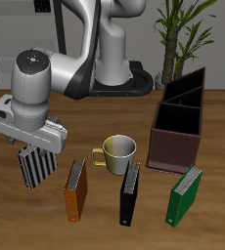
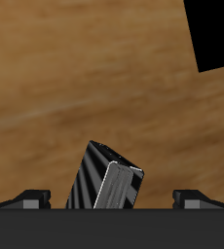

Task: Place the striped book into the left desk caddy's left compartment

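Wrist view shows gripper (image 2: 104,199) open around striped book (image 2: 104,177); exterior adds caddy (image 1: 179,122) well apart, arm raised over table (image 1: 46,220).

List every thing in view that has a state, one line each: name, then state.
gripper: open around the striped book
striped book: standing on the table
left desk caddy: open-topped, nothing seen inside
mug: upright, looks empty
orange book: standing on the table
black book: standing on the table
green book: standing, leaning slightly
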You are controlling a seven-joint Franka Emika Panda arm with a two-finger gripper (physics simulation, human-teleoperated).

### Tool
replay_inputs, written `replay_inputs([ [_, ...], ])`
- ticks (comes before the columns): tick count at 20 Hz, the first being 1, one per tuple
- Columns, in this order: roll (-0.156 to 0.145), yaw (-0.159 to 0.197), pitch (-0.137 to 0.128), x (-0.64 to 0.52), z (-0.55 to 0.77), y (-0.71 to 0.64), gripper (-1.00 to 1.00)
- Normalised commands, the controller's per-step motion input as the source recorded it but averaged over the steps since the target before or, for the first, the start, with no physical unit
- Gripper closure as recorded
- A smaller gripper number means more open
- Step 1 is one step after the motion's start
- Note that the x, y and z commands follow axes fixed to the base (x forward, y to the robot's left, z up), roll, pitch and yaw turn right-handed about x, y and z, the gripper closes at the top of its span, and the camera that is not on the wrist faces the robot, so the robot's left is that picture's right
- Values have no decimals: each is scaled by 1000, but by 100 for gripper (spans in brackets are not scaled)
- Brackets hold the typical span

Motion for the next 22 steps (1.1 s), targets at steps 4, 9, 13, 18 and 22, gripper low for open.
replay_inputs([
  [4, 31, -56, 61, 24, -676, 36, -100],
  [9, -40, -77, 57, -6, -459, -105, 100],
  [13, 31, -7, -39, -59, 115, 46, 100],
  [18, -39, -52, -87, -81, 578, -25, 100],
  [22, -28, -23, -64, -100, 477, 35, 100],
])
